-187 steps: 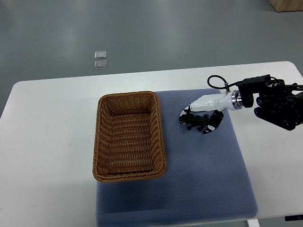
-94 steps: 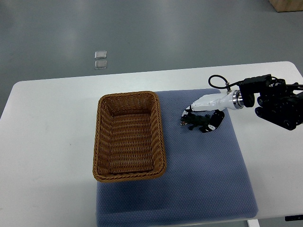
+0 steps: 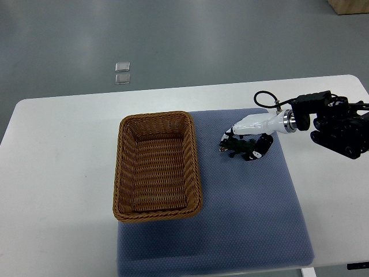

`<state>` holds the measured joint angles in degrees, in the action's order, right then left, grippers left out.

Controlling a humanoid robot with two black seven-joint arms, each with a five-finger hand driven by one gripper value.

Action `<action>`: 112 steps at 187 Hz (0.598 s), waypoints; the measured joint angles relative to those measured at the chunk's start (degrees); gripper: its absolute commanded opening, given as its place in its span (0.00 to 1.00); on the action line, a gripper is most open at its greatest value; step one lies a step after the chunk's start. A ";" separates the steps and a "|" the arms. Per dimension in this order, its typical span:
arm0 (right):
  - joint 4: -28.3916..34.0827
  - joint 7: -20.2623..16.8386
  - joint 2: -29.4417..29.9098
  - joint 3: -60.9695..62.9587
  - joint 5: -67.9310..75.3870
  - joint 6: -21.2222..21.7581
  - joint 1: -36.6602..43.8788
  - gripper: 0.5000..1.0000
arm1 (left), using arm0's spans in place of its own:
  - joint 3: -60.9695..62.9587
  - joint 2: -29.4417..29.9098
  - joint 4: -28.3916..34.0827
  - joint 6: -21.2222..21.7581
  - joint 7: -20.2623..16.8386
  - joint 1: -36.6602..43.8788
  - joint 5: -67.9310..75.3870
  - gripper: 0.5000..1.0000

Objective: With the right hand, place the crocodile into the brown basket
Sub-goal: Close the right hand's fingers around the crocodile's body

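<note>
The small dark green crocodile (image 3: 238,149) is on the blue mat (image 3: 248,213), a short way right of the brown wicker basket (image 3: 157,166). My right hand (image 3: 244,143) reaches in from the right edge and sits at the toy. Its black-and-white fingers (image 3: 259,151) curl down around both ends of the crocodile. The white back of the hand lies along the toy's far side. Nothing lies inside the basket, which stands upright at the mat's left edge. The left arm does not show.
The mat lies on a white table (image 3: 63,173) whose front edge runs just below it. My dark forearm and its cable (image 3: 340,130) stretch over the table's right side. Two small clear squares (image 3: 122,73) lie on the grey floor beyond the table.
The right hand has stayed at the crocodile with only a slight shift; its fingers have drawn in a little tighter around the toy. The basket has not moved.
</note>
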<state>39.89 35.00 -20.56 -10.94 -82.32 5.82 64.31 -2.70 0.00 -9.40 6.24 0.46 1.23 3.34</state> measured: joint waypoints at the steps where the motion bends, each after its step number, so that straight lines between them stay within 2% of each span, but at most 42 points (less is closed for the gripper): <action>1: 0.00 0.00 0.00 0.00 0.00 -0.03 0.01 0.24 | 0.00 0.00 0.00 0.00 0.00 0.00 0.00 1.00; 48: 0.00 0.00 -0.01 0.05 0.06 -0.27 0.60 0.22 | 0.03 0.00 0.00 0.00 0.00 0.00 0.00 1.00; 98: 0.01 0.00 -0.10 0.13 0.06 -0.28 1.29 0.08 | 0.02 0.00 0.00 0.00 0.00 0.00 0.00 1.00; 106: 0.01 0.00 -0.10 0.13 0.06 -0.28 1.38 0.02 | 0.02 0.00 0.00 0.00 0.00 0.00 0.00 1.00; 112: 0.01 0.00 -0.10 0.13 0.06 -0.28 1.42 0.01 | 0.02 0.00 0.00 0.00 0.00 0.00 0.00 1.00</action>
<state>39.90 35.00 -20.66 -10.81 -82.27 5.54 65.73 -2.68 0.00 -9.40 6.24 0.46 1.23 3.34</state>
